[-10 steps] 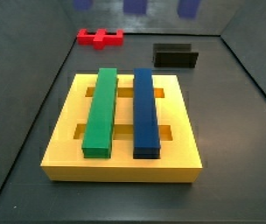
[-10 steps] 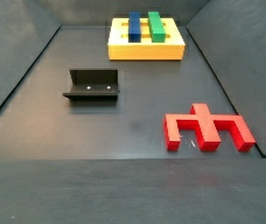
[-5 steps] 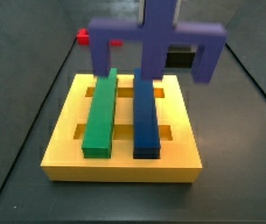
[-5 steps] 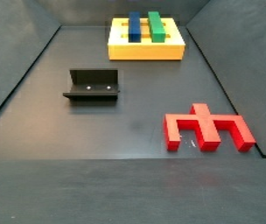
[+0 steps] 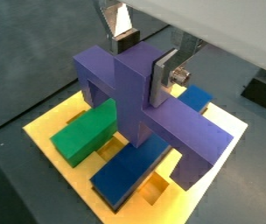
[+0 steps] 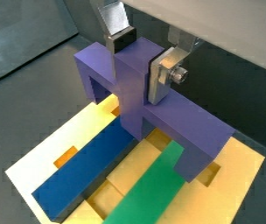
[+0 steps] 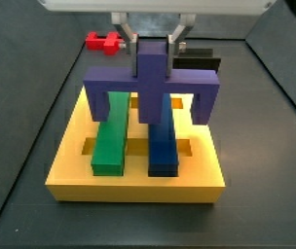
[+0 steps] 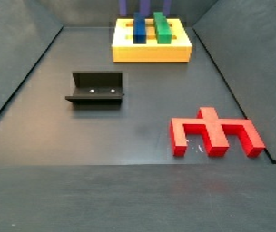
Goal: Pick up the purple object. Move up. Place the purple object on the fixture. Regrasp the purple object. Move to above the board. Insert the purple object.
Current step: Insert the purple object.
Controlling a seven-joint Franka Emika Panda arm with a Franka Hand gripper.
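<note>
1. The gripper (image 7: 154, 41) hangs over the large thick yellow slotted board (image 7: 73, 165), its flat silver fingers (image 5: 167, 73) clamped on the raised centre tab of the matte purple bridge-shaped piece (image 7: 152, 86)
2. In both wrist views the dark pads press the tab from either side, so the claw is closed around the purple piece (image 6: 142, 96)
3. The purple piece is held with its legs pointing down and its span lying crosswise over the long green bar (image 7: 110, 124) and the long blue bar (image 7: 163, 128) on the board
4. In a wrist view (image 5: 142, 105) the legs reach down towards the board; whether they touch it I cannot tell
5. In a side view only the purple legs (image 8: 145, 7) show at the upper edge, above the board (image 8: 152, 53)
6. The small black open-topped fixture (image 8: 97, 89) stands on the dark floor, well apart from the board
7. The red notched block (image 8: 216, 133) lies on the floor near the right wall in that view, apart from the fixture
</note>
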